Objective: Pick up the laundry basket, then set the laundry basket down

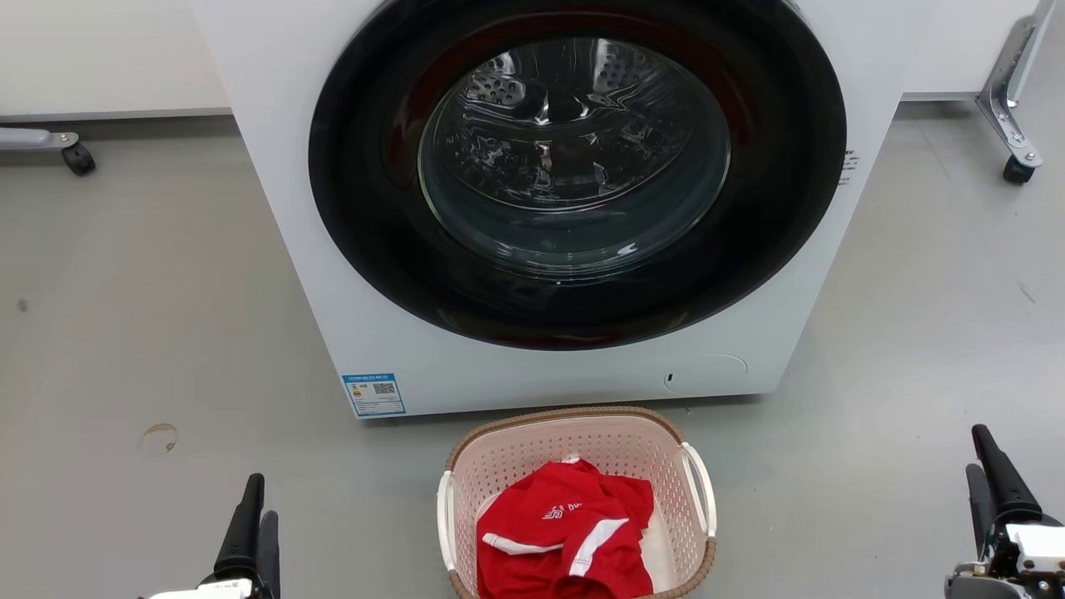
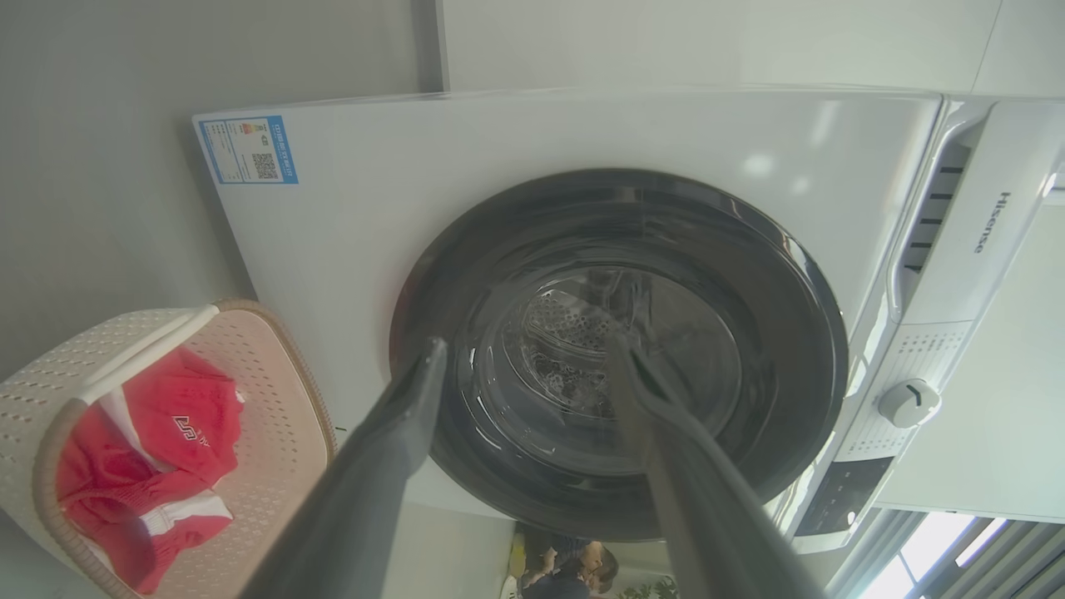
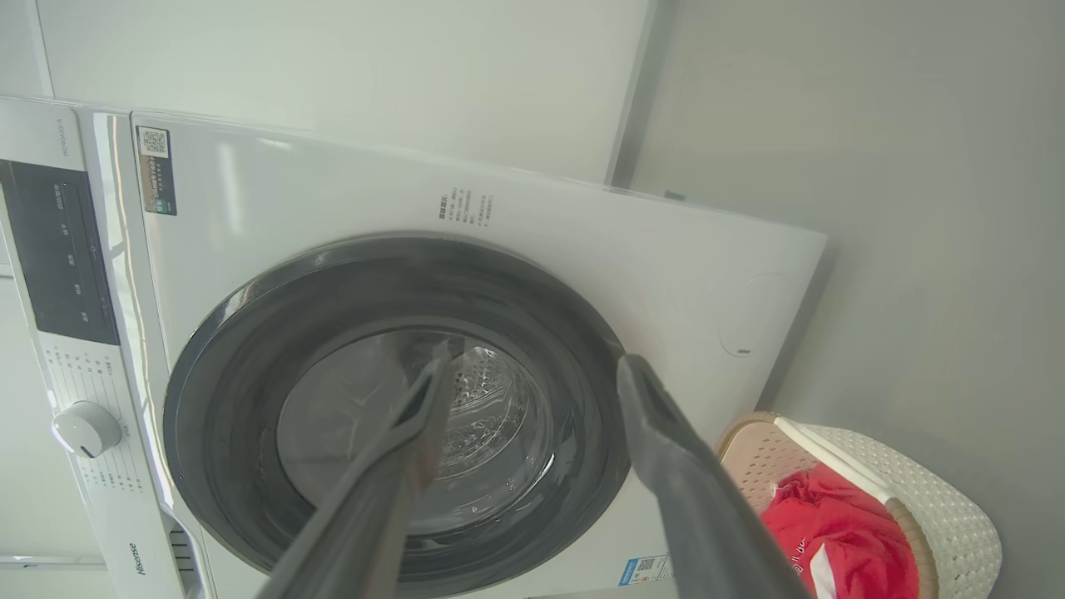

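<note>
The laundry basket (image 1: 541, 453), pale pink-beige with a brown woven-look rim and white side handles, stands on the grey floor just in front of the washing machine (image 1: 274, 166). A red and white garment (image 1: 566, 532) lies in it. My left gripper (image 1: 261, 499) is low at the left of the basket and my right gripper (image 1: 977, 449) low at the far right, both well apart from it. In the left wrist view my left gripper (image 2: 527, 341) is open and empty, with the basket (image 2: 274, 399) off to its side. My right gripper (image 3: 536, 358) is likewise open, with the basket (image 3: 948, 499) at the lower right.
The washing machine's round dark glass door (image 1: 574, 166) is shut and faces me right behind the basket. Wheeled frame legs stand at the far left (image 1: 79, 158) and far right (image 1: 1019, 166). Grey floor spreads on both sides of the basket. A person (image 2: 574, 570) shows small beyond the machine.
</note>
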